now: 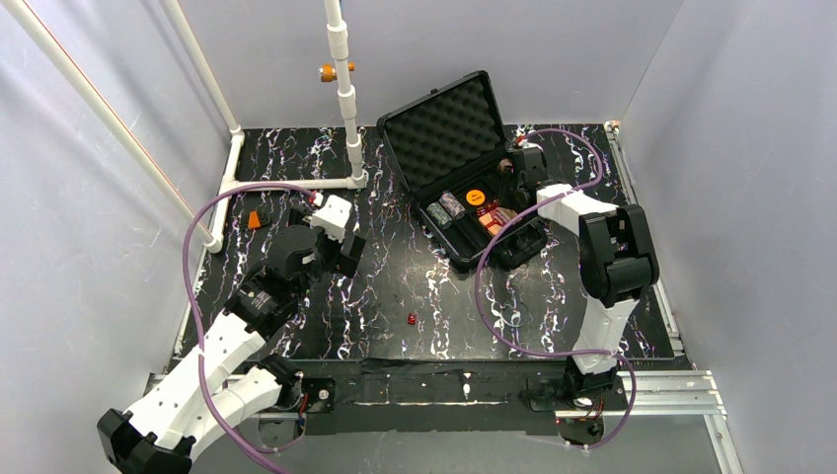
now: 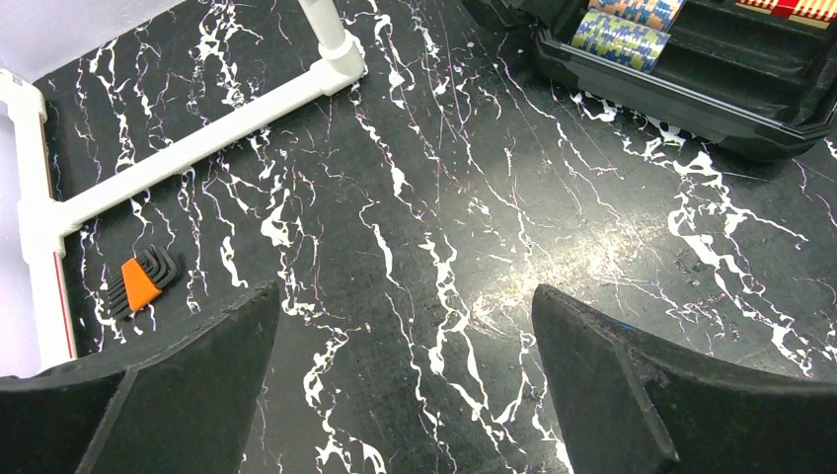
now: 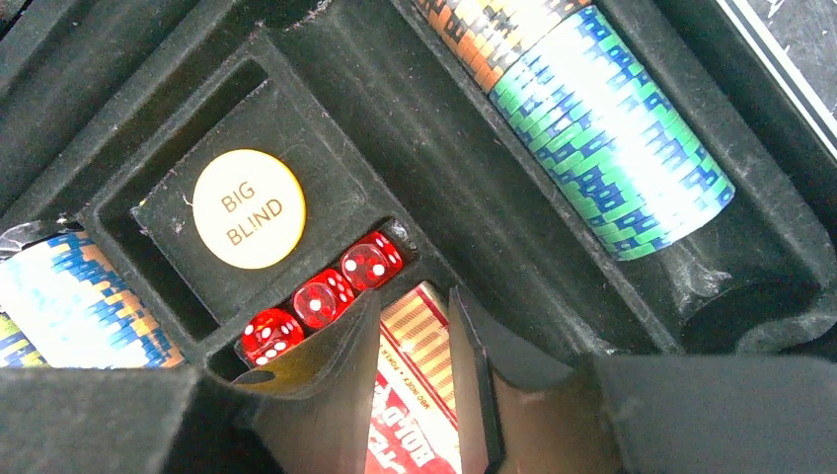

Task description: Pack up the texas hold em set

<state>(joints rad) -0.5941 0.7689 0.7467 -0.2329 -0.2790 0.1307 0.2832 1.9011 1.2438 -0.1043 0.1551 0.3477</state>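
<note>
Evidently the right gripper, jaws narrowly apart astride the card box with its grip unclear, could nudge the adjacent red dice from their slot if it twists.

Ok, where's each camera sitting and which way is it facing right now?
Top external: above and behind the bases, looking down on the table; left arm and right arm show.
Left wrist: well above the table, facing the case; open left gripper at bottom.
Right wrist: inside the case, looking down at dice and chips; right gripper at the card box.
Shared: top and left wrist both show case and hex keys.
</note>
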